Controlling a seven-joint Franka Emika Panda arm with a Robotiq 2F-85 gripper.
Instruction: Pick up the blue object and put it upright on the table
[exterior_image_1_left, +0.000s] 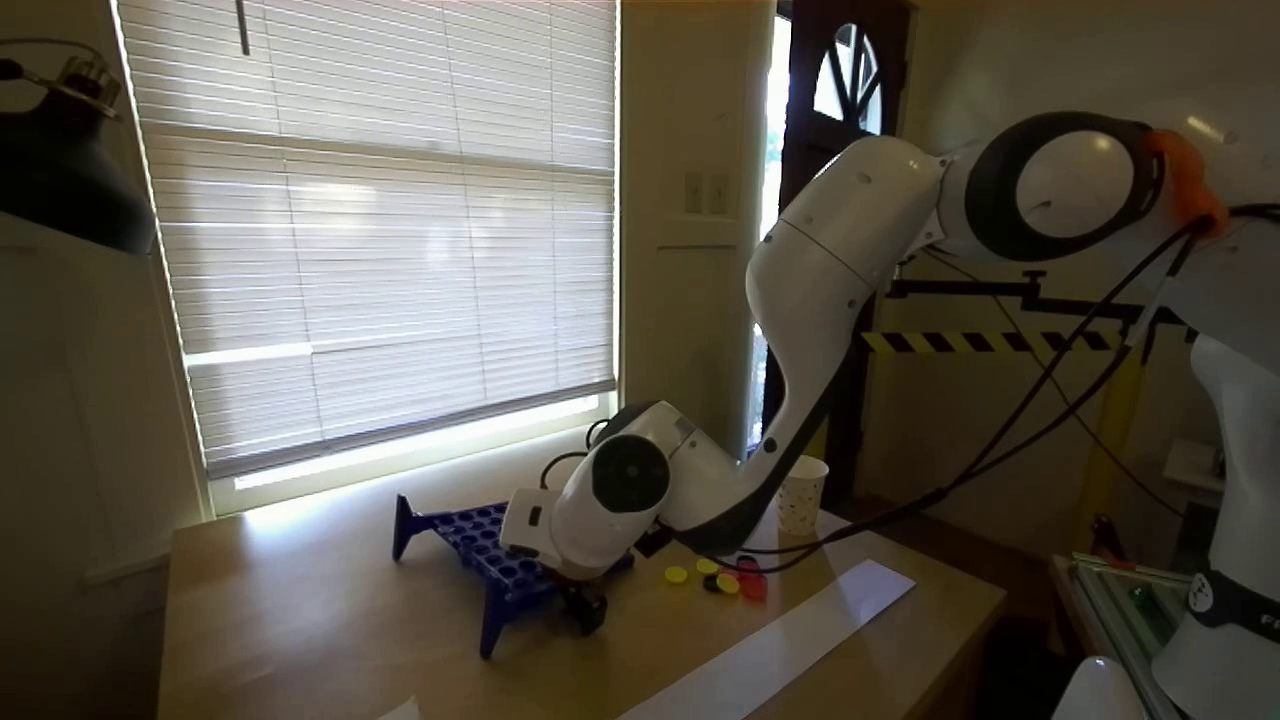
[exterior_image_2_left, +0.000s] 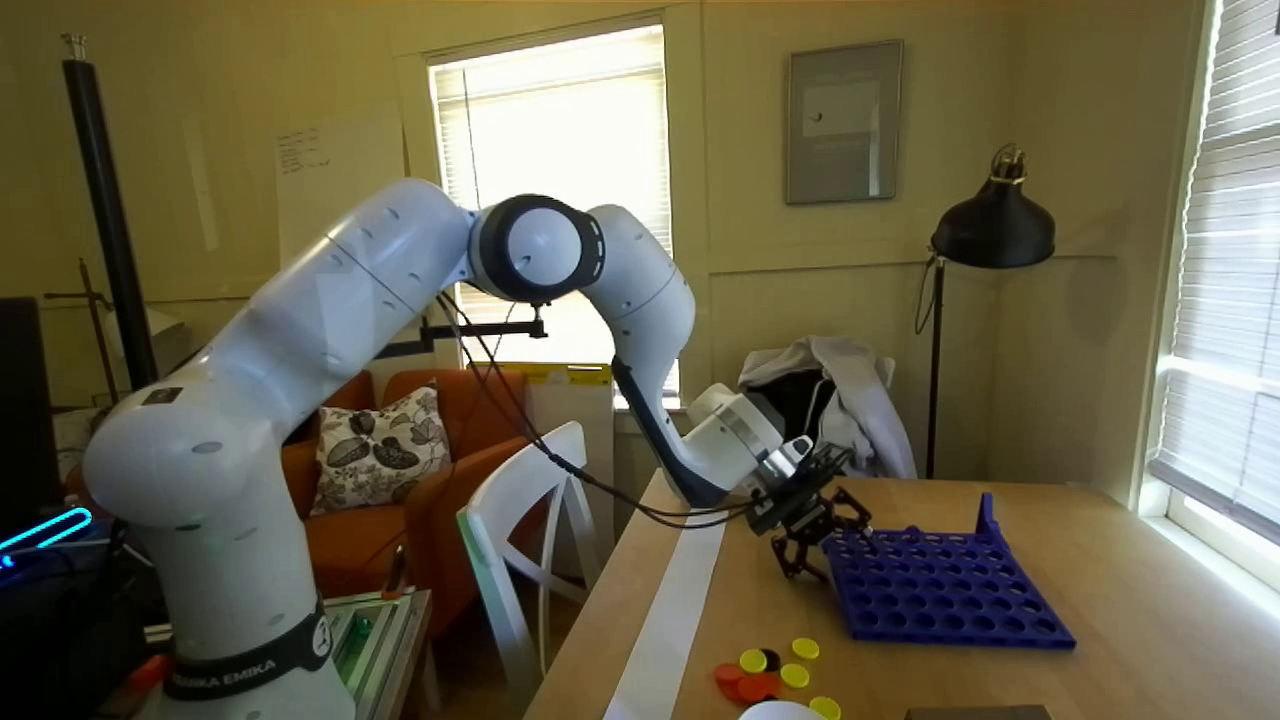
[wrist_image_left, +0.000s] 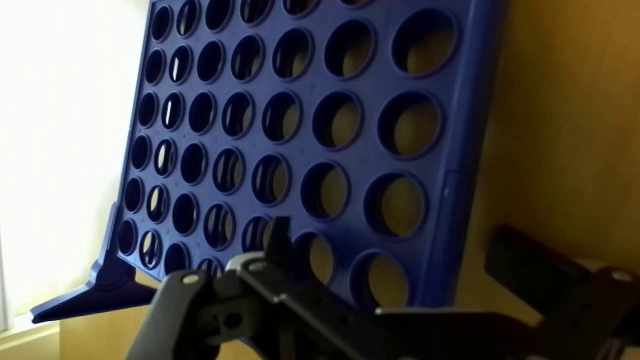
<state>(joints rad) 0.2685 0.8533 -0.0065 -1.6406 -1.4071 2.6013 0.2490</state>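
Note:
The blue object is a dark blue grid rack with rows of round holes. It shows in both exterior views (exterior_image_1_left: 478, 528) (exterior_image_2_left: 945, 585) and fills much of the wrist view (wrist_image_left: 310, 155). It lies over, tilted, on the tan wooden table (exterior_image_1_left: 300, 630) (exterior_image_2_left: 1150, 560), with its legs at the end away from the robot; one leg sticks up. My gripper (exterior_image_2_left: 836, 555) is open at the rack's robot-side edge. In the wrist view the gripper (wrist_image_left: 390, 240) has one finger over the holed face and one beyond the edge, with a gap there. In an exterior view the wrist partly hides the rack.
Yellow (exterior_image_1_left: 676, 575) and red discs (exterior_image_2_left: 757, 687) lie near the rack. A speckled white cup (exterior_image_1_left: 803, 497) stands on the table. A long white strip (exterior_image_1_left: 790, 640) runs along the robot's side. A brown item (exterior_image_2_left: 980, 713) shows at a frame edge. A window with blinds (exterior_image_1_left: 390, 250) borders the table.

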